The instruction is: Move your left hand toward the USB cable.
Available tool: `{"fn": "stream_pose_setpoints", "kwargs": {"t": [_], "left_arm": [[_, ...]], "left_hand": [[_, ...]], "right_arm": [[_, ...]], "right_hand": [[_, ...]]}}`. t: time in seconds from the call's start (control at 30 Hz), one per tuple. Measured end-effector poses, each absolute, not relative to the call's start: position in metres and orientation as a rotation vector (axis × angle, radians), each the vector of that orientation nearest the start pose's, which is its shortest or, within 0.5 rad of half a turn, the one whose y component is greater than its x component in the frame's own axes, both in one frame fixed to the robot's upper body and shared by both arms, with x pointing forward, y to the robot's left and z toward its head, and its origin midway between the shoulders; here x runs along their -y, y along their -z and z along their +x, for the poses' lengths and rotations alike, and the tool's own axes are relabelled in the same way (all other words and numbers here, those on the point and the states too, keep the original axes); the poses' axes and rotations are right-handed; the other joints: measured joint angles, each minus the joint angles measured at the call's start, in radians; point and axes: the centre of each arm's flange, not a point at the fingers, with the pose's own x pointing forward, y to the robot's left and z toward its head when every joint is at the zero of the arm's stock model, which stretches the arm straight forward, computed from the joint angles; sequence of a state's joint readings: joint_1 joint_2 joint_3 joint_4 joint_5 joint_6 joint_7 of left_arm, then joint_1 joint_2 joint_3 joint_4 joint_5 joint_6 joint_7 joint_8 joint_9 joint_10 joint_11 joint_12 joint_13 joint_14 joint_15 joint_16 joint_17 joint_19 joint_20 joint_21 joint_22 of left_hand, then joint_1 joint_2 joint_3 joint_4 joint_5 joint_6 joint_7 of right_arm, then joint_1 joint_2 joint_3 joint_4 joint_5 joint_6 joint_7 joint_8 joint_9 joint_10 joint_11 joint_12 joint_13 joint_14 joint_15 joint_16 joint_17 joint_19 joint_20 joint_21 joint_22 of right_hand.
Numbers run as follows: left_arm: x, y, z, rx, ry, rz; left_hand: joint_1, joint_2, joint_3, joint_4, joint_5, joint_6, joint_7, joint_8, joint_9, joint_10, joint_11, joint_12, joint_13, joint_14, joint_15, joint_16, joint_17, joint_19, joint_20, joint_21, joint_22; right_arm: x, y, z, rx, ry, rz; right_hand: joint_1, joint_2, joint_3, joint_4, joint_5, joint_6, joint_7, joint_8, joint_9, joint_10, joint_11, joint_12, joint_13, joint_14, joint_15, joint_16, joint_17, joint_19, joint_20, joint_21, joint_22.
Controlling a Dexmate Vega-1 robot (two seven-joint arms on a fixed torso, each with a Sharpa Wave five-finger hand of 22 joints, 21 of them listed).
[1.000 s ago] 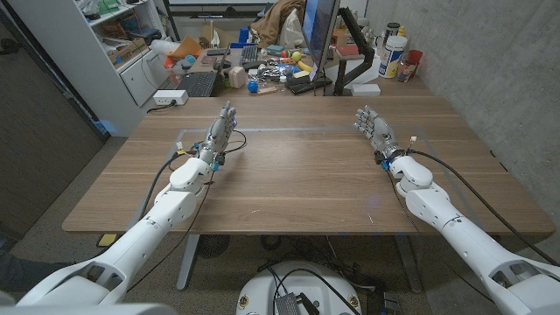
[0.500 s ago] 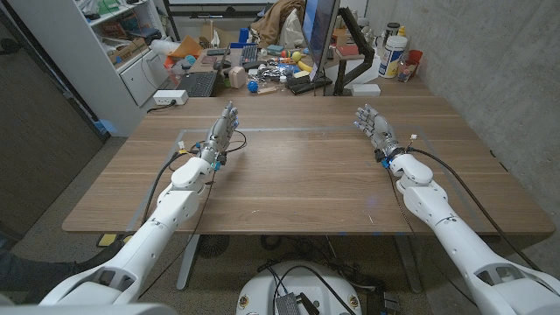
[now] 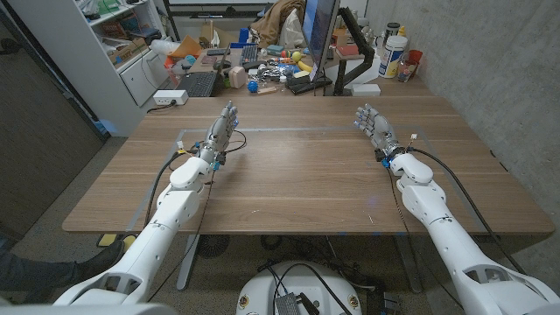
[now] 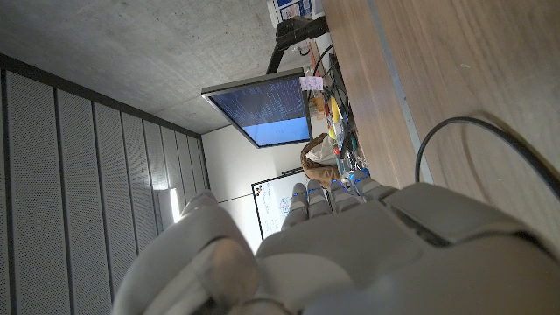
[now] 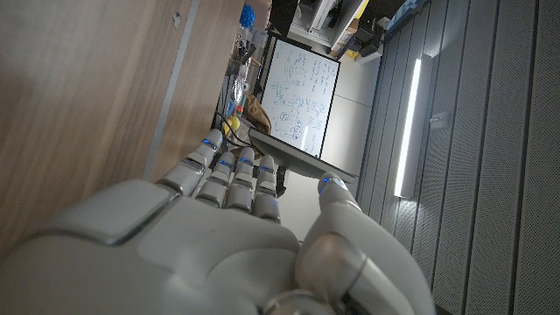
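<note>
Black USB cable, apparently, lies just beside open-fingered, empty left hand.

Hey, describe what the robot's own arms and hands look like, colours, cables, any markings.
Both arms are smooth white rounded shells that narrow toward the wrists. The left hand and right hand are grey, with segmented fingers showing small blue dots at the knuckles. A black cable loops along the left forearm, and another black cable trails off the right wrist. I can't make out any printed markings.
</note>
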State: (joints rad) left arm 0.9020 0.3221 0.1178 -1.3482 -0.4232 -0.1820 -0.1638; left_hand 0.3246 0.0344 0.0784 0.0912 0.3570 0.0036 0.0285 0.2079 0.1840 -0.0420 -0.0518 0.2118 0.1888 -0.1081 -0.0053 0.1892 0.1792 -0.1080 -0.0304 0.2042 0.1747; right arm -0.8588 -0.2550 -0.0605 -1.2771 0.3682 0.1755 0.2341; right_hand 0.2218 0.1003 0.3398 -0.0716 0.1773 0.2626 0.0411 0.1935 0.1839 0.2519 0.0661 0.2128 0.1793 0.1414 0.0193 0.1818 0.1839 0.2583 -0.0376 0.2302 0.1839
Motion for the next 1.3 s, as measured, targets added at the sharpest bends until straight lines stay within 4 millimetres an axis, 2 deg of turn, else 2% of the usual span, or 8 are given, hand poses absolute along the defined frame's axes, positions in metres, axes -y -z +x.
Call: {"fn": "stream_pose_setpoints", "kwargs": {"t": [0.73, 1.3], "left_arm": [[-0.305, 0.024, 0.630, 0.636, 0.168, -0.023], [-0.313, 0.022, 0.620, 0.650, 0.115, 0.046]], "left_hand": [[0.004, 0.004, 0.000, 0.000, 0.000, 0.000, 0.000, 0.000, 0.000, 0.000, 0.000, 0.000, 0.000, 0.000, 0.000, 0.000, 0.000, -0.004, -0.004, 0.000, 0.004], [0.009, 0.009, 0.000, 0.000, 0.000, 0.000, 0.000, 0.000, 0.000, 0.000, 0.000, 0.000, 0.000, 0.000, 0.000, 0.000, 0.000, -0.003, -0.003, 0.000, 0.005]], "right_arm": [[0.286, 0.020, 0.662, 0.595, -0.239, 0.031], [0.285, 0.021, 0.665, 0.590, -0.239, 0.038]], "right_hand": [[0.000, 0.000, 0.000, 0.000, 0.000, 0.000, 0.000, 0.000, 0.000, 0.000, 0.000, 0.000, 0.000, 0.000, 0.000, 0.000, 0.000, 0.000, 0.000, 0.000, 0.000], [0.000, 0.000, 0.000, 0.000, 0.000, 0.000, 0.000, 0.000, 0.000, 0.000, 0.000, 0.000, 0.000, 0.000, 0.000, 0.000, 0.000, 0.000, 0.000, -0.001, 0.000]]}}
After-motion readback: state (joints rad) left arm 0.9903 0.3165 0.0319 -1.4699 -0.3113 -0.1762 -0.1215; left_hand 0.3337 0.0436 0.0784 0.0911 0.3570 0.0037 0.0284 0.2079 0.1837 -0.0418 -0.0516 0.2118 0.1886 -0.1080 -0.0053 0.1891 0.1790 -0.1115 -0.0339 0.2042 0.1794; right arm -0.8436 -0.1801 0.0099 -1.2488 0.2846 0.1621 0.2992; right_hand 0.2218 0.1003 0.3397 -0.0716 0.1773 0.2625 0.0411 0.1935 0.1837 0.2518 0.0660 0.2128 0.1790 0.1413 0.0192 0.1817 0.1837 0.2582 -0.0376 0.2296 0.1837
